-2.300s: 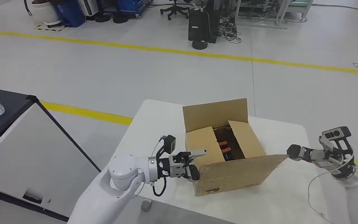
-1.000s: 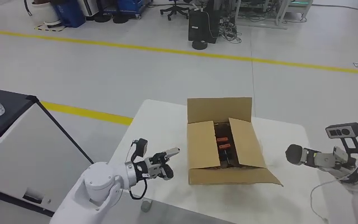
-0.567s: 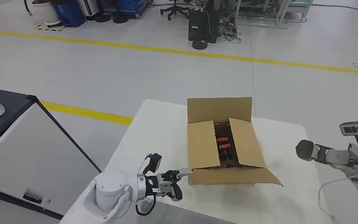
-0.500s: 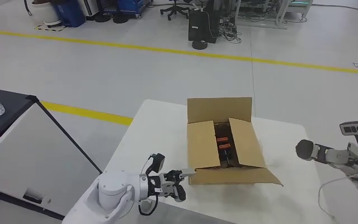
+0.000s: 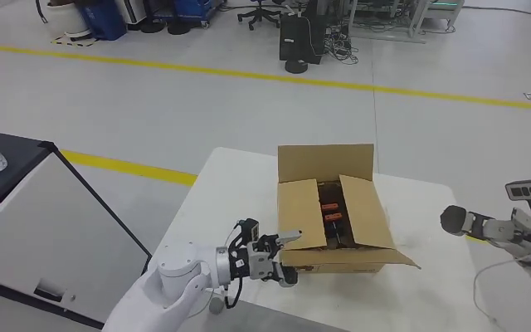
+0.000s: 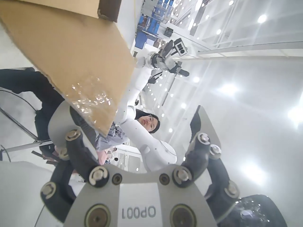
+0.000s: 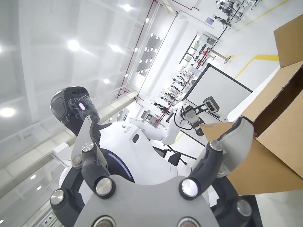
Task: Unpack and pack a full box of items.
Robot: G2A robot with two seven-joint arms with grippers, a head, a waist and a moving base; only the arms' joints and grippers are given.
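box point(image 5: 336, 224): set mid-frame on the table point(image 5: 224, 191), flaps open
left jaws: held wide open at the box's lower-left corner, flap point(image 5: 300, 214) corner right by one finger
right jaws: also open, far right, well apart

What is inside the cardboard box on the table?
In the box, between its two side flaps, dark items with orange parts show. The flaps cover the rest, so the number of items and the bottom cannot be seen.

The left arm point(image 5: 187, 266) bends inward, its left gripper point(image 6: 131, 119) spread wide. Far out sideways, the right gripper point(image 7: 165, 124) is likewise spread, seemingly angled upward.
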